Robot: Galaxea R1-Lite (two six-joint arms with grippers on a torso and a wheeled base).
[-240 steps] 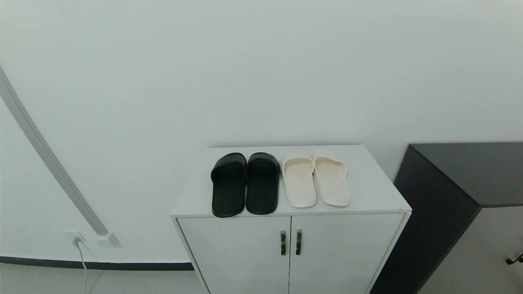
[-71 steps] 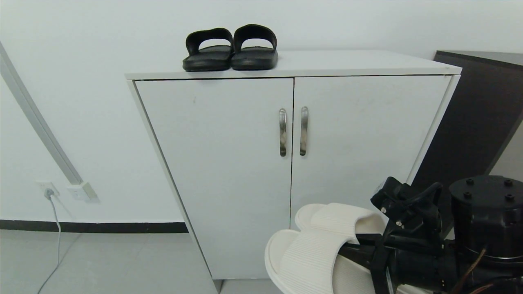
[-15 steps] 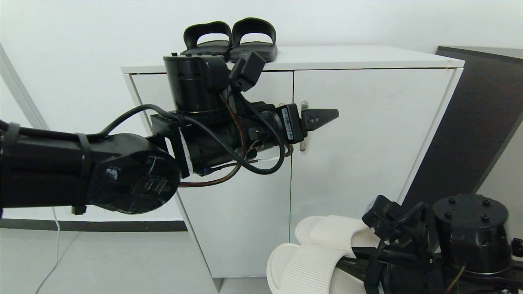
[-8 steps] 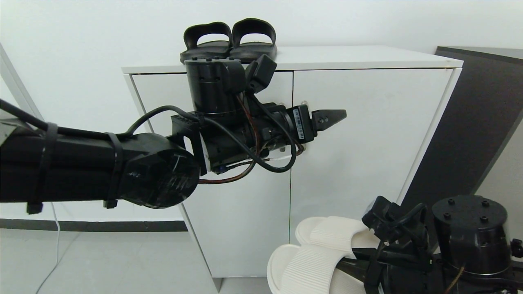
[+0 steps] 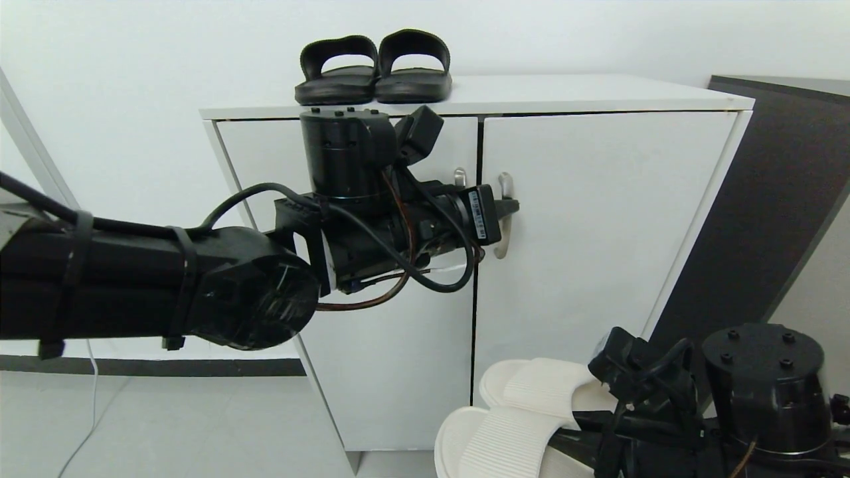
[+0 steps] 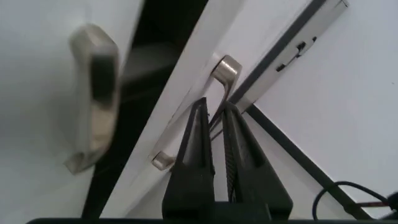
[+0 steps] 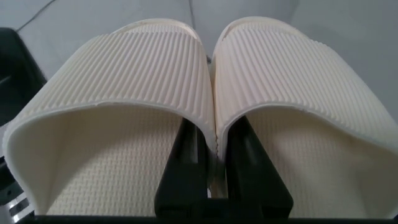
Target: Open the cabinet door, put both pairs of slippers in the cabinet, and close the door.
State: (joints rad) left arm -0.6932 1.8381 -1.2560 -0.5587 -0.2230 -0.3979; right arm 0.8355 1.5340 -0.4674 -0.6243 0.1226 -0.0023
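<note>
My left gripper is shut on the metal handle of the white cabinet's right door. That door stands slightly ajar, with a dark gap beside the left door. In the left wrist view the fingers pinch the thin handle, and the left door's handle is beside it. The black slippers sit on the cabinet top. Low at the right, my right gripper is shut on the white slippers, pinching the two inner strap edges together.
A dark cabinet stands directly right of the white one. A white wall is behind, with a grey trunking strip and a cable at the left. Grey floor lies open in front of the left door.
My left gripper has drawn back and slightly down from beyond the handle and shut on it. The right door has come ajar. The right arm with the white slippers has barely moved.
</note>
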